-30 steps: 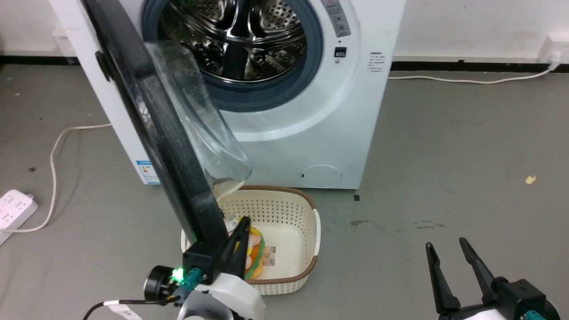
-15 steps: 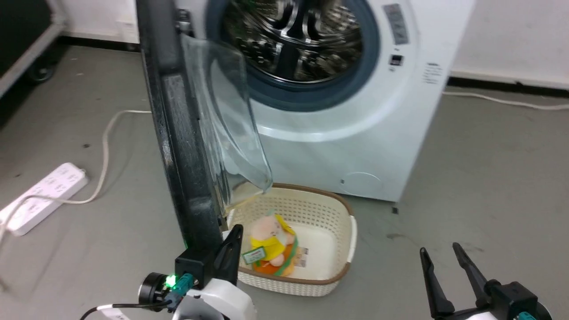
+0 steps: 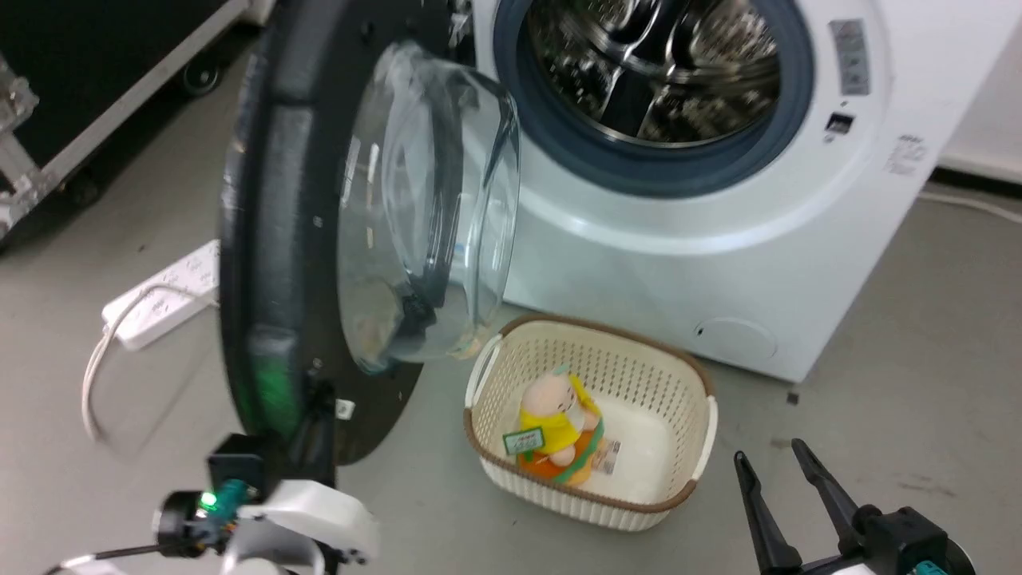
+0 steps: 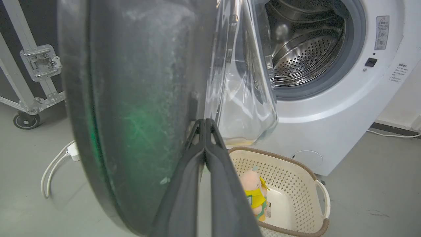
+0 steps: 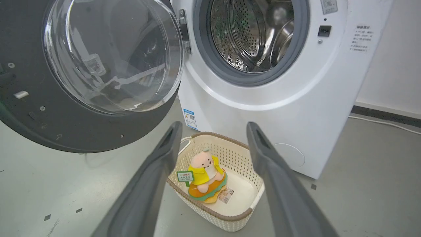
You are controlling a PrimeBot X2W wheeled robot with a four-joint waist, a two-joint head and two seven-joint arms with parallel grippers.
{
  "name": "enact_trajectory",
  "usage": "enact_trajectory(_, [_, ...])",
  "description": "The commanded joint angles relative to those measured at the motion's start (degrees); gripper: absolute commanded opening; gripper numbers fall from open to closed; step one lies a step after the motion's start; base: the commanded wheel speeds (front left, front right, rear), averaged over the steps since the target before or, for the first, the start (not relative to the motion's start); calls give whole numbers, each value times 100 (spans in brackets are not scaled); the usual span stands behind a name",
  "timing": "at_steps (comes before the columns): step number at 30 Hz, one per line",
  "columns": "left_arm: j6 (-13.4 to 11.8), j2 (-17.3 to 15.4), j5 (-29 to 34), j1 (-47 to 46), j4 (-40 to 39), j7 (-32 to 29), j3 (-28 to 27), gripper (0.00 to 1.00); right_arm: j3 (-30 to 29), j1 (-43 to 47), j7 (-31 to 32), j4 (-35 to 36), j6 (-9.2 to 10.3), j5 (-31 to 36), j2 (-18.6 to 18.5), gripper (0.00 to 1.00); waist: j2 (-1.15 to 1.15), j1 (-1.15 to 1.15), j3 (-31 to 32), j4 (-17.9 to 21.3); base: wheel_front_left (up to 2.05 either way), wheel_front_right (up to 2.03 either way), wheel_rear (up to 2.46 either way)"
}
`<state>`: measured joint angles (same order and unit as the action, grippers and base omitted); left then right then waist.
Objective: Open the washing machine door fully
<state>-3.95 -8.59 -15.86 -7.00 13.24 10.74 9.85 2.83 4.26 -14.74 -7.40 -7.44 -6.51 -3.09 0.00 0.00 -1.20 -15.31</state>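
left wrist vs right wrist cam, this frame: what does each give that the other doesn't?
Left wrist adds: the wheeled flight case, a white plug on the floor, and the left gripper, fingers shut, tips by the rim of the washing machine door, seen nearly edge-on.
Right wrist adds: the door's inner face with its hinge, the blue sticker, and the right gripper, fingers open, holding nothing.
Shared: the door, the steel drum, the basket with the plush toy, the round white flap.
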Motion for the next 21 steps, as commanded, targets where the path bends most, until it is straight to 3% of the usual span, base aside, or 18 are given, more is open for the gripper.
enact_trajectory(1, [-56, -82, -45, -108, -35, 64, -110, 0, 22, -67, -26, -30, -5, 69, 21, 100, 0, 0, -219, -123, 0, 0, 0])
enact_trajectory(8, [-77, -426, -293, -440, -11, 112, -593, 0, 70, -309, 78, 90, -5, 269, -16, 100, 0, 0, -818, -168, 0, 0, 0])
enact_trajectory(18, [35, -1177, -587, -1140, 672, 222, -1306, 0, 29, -536, 334, 483, -5, 306, -313, 100, 0, 0, -1547, -126, 0, 0, 0])
enact_trajectory(21, [104, -1562, -593, -1550, 1053, 305, -1530, 0, 17, -609, 439, 693, -5, 332, -435, 100, 0, 0, -1871, -69, 0, 0, 0])
